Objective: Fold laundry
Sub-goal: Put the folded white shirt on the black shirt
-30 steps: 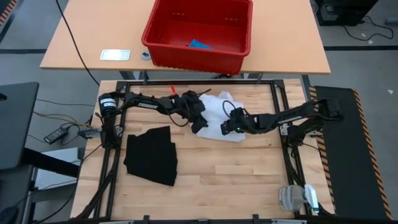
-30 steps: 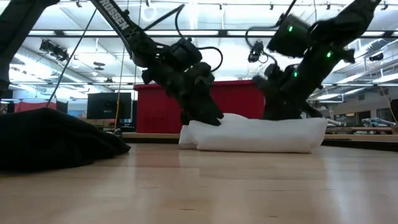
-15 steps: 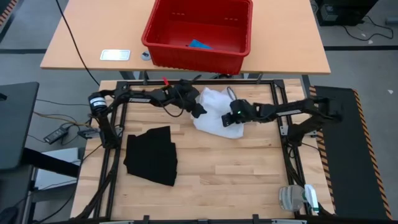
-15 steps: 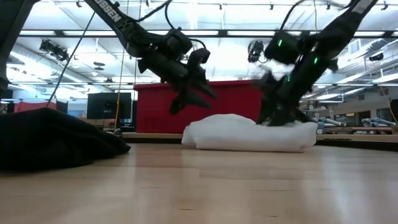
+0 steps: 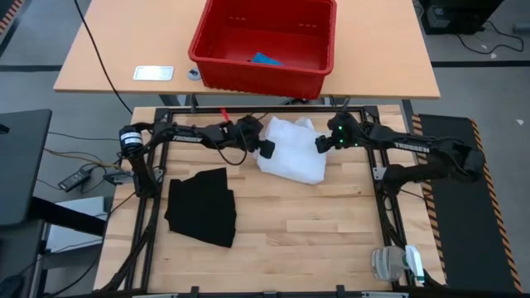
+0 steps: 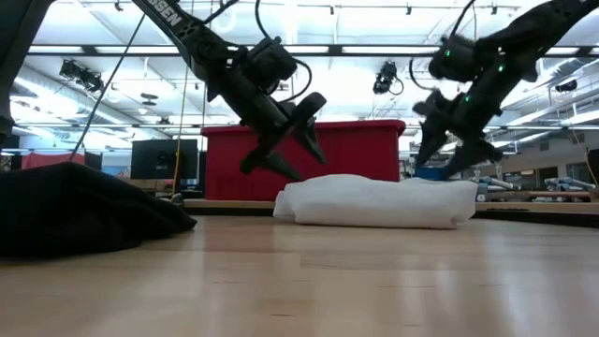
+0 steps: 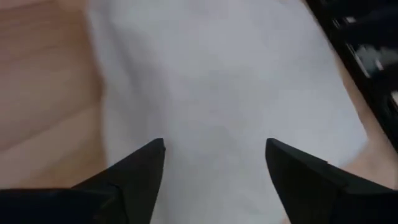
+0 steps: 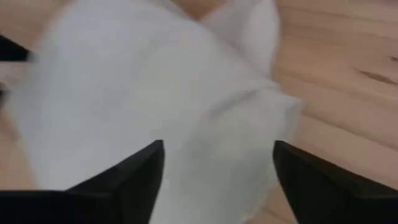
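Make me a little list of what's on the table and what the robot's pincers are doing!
white shirt: bunched on the table, far middle, between both pincers
black garment: folded, near left of table
blue piece: inside red basket on the far table
left pincer: open, at the shirt's left edge, holding nothing
right pincer: open, at the shirt's right edge, holding nothing

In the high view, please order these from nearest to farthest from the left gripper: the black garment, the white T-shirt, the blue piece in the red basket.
From the left gripper, which is open:
1. White T-shirt: right beside it, toward the right arm.
2. Blue piece: in the basket on the far table.
3. Black garment: on the near left of the table.
Items 2 and 3 are close to call.
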{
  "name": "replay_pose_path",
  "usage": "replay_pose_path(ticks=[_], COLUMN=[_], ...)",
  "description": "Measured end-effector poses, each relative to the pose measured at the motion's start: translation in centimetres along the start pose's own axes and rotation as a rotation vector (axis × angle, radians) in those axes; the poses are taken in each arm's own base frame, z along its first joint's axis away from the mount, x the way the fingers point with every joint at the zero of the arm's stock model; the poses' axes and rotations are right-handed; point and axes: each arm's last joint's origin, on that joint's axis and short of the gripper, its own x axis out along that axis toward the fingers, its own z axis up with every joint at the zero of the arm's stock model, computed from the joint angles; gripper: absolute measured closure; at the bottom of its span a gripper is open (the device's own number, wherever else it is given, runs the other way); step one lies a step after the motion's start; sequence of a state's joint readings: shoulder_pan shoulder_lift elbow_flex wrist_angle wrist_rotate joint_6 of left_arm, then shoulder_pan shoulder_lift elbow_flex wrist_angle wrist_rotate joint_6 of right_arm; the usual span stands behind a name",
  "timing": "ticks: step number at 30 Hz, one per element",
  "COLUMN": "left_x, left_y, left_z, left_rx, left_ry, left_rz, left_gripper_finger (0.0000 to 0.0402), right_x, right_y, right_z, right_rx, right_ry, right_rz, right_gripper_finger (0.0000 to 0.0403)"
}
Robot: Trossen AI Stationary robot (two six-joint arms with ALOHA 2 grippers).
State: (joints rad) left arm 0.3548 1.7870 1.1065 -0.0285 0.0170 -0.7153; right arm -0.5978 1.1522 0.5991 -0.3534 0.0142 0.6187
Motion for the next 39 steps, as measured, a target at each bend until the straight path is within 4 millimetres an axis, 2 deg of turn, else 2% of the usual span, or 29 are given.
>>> replay_pose_path(ticks=[4, 8, 12, 15, 17, 19, 23, 25, 26, 28, 30, 33, 39], left_x=[0.0, 1.0, 4.0, 6.4, 7.5, 8.0, 8.0, 7.4, 7.0, 5.8, 3.8, -0.3, -8.4], left_y=[1.4, 2.8, 3.8, 3.8, 3.6, 3.6, 3.1, 2.6, 2.4, 1.9, 0.9, -0.7, -2.0], left_z=[0.9, 1.0, -0.1, -1.3, -2.1, -2.7, -3.5, -3.1, -2.9, -2.7, -1.9, -0.4, -1.7], left_rx=[-0.056, -0.074, -0.056, -0.025, -0.023, -0.045, -0.01, 0.009, 0.009, -0.031, -0.025, 0.011, 0.112], left_ry=[-0.004, 0.022, 0.096, 0.126, 0.149, 0.167, 0.191, 0.196, 0.204, 0.266, 0.28, 0.277, 0.367], left_rz=[0.036, 0.055, -0.042, -0.17, -0.231, -0.226, -0.221, -0.254, -0.272, -0.315, -0.346, -0.345, -0.144], left_gripper_finger=[0.0093, 0.0084, 0.0084, 0.0092, 0.0114, 0.0153, 0.0277, 0.0348, 0.037, 0.038, 0.0377, 0.0378, 0.0379], right_x=[1.8, 3.9, 6.4, 8.1, 8.9, 9.5, 9.6, 9.3, 9.1, 8.6, 8.0, 6.9, 6.0], right_y=[-0.9, -1.3, -1.4, -0.8, -0.5, 0.0, 1.0, 1.4, 1.6, 2.1, 3.0, 5.2, 10.2], right_z=[0.3, 0.2, -0.1, 0.0, -0.4, -0.8, -1.9, -2.0, -2.1, -2.1, -1.9, -1.8, -3.1], right_rx=[0.029, 0.037, 0.034, 0.035, 0.053, 0.071, 0.093, 0.102, 0.112, 0.125, 0.143, 0.171, 0.217], right_ry=[0.078, 0.147, 0.198, 0.231, 0.265, 0.297, 0.347, 0.353, 0.357, 0.362, 0.348, 0.297, 0.204], right_rz=[0.016, 0.024, 0.066, 0.181, 0.234, 0.266, 0.288, 0.303, 0.313, 0.354, 0.416, 0.521, 0.707], right_gripper_finger=[0.004, 0.0016, 0.0016, 0.0034, 0.0058, 0.0094, 0.0197, 0.0263, 0.0299, 0.0356, 0.0356, 0.0356, 0.0356])
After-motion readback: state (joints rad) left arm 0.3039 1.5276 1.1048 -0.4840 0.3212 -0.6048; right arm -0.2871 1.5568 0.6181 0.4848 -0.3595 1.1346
